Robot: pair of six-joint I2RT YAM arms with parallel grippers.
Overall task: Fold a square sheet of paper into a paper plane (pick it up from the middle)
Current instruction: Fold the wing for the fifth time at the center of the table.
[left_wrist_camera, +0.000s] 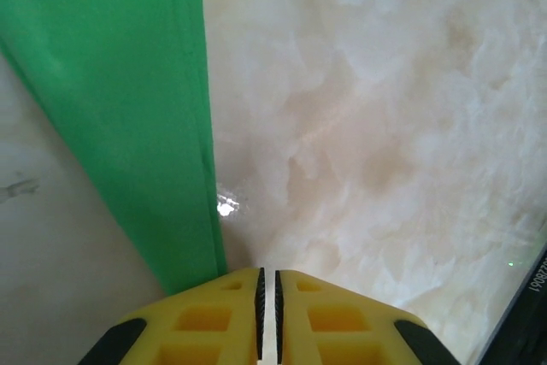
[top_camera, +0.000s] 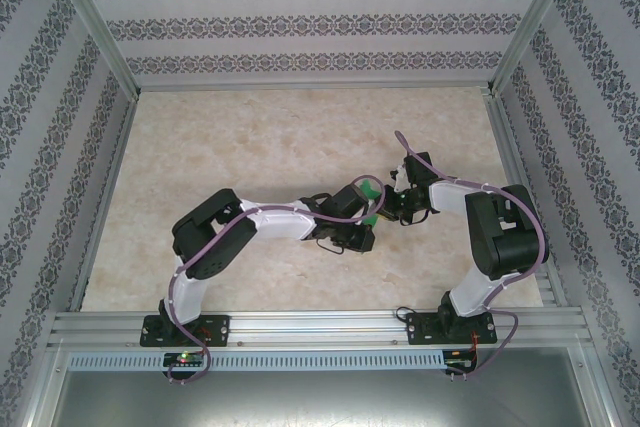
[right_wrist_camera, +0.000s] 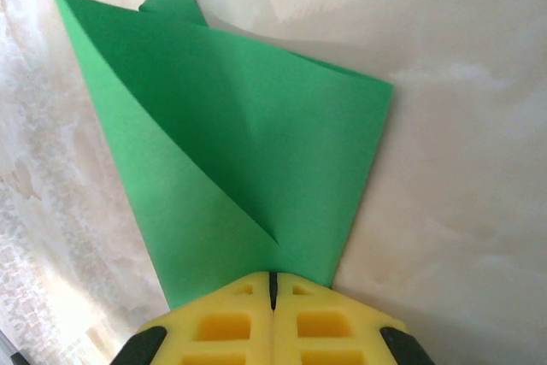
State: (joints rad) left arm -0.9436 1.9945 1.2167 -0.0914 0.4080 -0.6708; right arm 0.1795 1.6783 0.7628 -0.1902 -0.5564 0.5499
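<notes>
So the right tool (right_wrist_camera: 273,281) is clamped tight on the sheet of paper (right_wrist_camera: 248,143). Its yellow fingers are pressed together and the green stuff comes straight out of the seam. From that tool the sheet fans out away from the fingers, partly folded. One diagonal crease runs right down to the seam, one flap lies over the other, and a small green corner peeks out behind the far edge. The pale marbled surface (right_wrist_camera: 461,177) is behind it, and I can't tell if the paper touches it or hangs just above.

The left tool (left_wrist_camera: 267,284) sits just beside the right tool, pretty much nose to nose with it in the top view. Its fingers are slightly apart, with a small gap between the pads. A long strip of the green sheet runs along one finger and slips under it. Whether it's actually pinched there, no idea.
</notes>
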